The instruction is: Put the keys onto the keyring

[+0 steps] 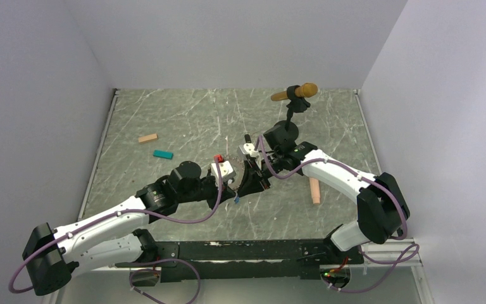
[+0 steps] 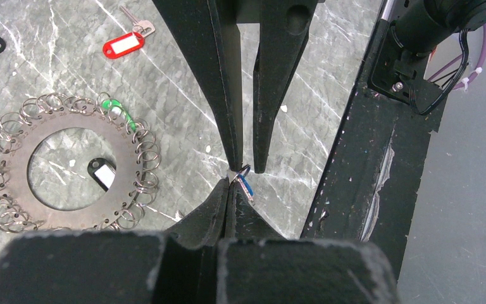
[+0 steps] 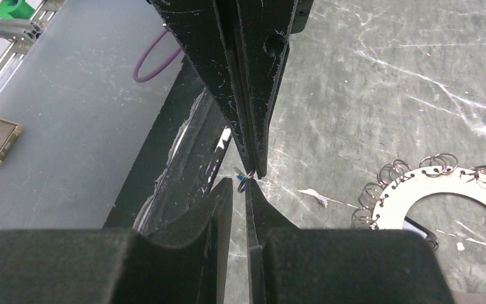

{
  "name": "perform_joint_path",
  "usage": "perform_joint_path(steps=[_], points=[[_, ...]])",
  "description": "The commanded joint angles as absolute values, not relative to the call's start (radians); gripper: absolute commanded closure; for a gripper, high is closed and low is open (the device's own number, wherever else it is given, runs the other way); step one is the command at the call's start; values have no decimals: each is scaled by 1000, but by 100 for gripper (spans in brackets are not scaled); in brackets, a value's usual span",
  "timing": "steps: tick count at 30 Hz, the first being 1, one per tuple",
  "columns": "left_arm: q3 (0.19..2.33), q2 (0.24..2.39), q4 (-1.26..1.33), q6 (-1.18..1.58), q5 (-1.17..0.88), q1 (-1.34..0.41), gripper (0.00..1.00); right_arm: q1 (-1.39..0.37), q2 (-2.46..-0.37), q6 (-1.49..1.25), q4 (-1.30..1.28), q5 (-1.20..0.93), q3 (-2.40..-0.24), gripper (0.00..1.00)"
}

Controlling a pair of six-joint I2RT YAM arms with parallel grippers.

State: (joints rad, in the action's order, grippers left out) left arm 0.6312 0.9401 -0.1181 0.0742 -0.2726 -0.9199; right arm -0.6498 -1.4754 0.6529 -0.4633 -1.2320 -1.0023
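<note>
Centre of action: the left gripper has its jaws fully closed and pinches the blue key at the very tips, tag hanging clear of the worktop. Opposite it, tip to tip, the right gripper has its jaws narrow with a slim gap. The key's small split ring sits at that gap, contact unclear. The meeting point is over the worktop's middle, a little toward the near edge. Just beside the grippers the keyring lies flat on the worktop, a flat grey ring plate with many small split rings round its rim. At that rim, among the rings, is the green key; hooked on or not, cannot tell. Near the keyring but apart from it, the red key lies loose. Inside the plate's hole lies a black tag. Toward the left edge are a tan block and a teal block. Toward the right edge is a wooden dowel. Near the far edge is a black stand.
</note>
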Motion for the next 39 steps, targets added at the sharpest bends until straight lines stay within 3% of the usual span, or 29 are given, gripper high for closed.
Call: perform_joint_path(steps=[1, 14, 25, 27, 32, 35, 39], points=[[668, 943, -91, 87, -287, -923, 100, -659, -1475, 683, -468, -1241, -1028, 83], [672, 950, -90, 92, -294, -923, 100, -661, -1472, 585, -377, -1191, -1009, 83], [674, 950, -95, 94, -296, -922, 100, -666, -1483, 608, -405, -1194, -1018, 93], [672, 949, -94, 96, -295, -922, 100, -668, -1484, 617, -412, -1194, -1020, 100], [662, 920, -90, 108, -281, -921, 99, -669, -1484, 644, -437, -1209, -1024, 100], [630, 838, -88, 115, -264, -911, 68, -667, -1480, 690, -464, -1222, -1027, 100], [551, 644, -82, 106, -205, -896, 48, -664, -1467, 825, -539, -1278, -1028, 100]])
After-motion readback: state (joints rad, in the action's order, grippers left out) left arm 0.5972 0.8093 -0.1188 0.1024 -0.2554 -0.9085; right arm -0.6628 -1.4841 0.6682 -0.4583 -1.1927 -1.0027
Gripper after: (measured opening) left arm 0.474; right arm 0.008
